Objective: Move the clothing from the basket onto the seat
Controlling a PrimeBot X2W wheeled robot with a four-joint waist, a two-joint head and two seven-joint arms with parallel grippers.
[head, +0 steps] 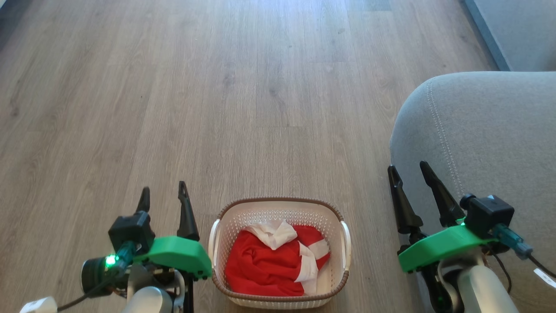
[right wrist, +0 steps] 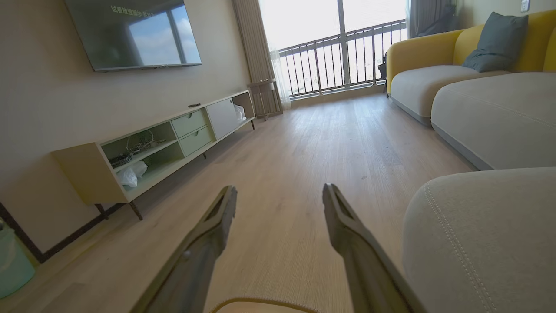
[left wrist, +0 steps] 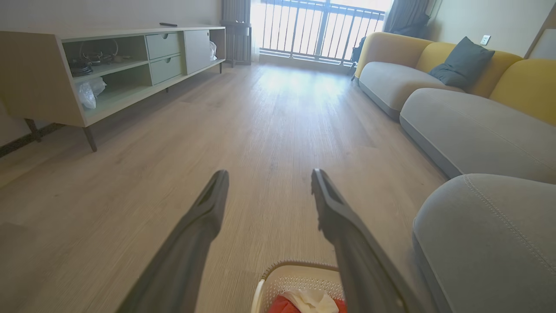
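Red-and-white clothing [head: 271,258] lies bunched inside the white perforated basket [head: 226,219], which stands on the wood floor at the bottom centre of the head view. The basket's brown rim [left wrist: 299,266] and a bit of the clothing [left wrist: 308,302] show between my left fingers. My left gripper [head: 164,193] hovers open just left of the basket, holding nothing. My right gripper [head: 408,170] is open to the basket's right, in front of the grey seat [head: 491,143]. The seat's rounded corner with its light stitching [right wrist: 473,243] sits close beside my right fingers.
A low TV cabinet [left wrist: 108,69] on thin legs runs along the left wall, with a television [right wrist: 134,32] above it. More grey sofa cushions with yellow backs [left wrist: 469,126] and a dark pillow [left wrist: 462,63] line the right side. A balcony railing [right wrist: 339,56] closes the far end.
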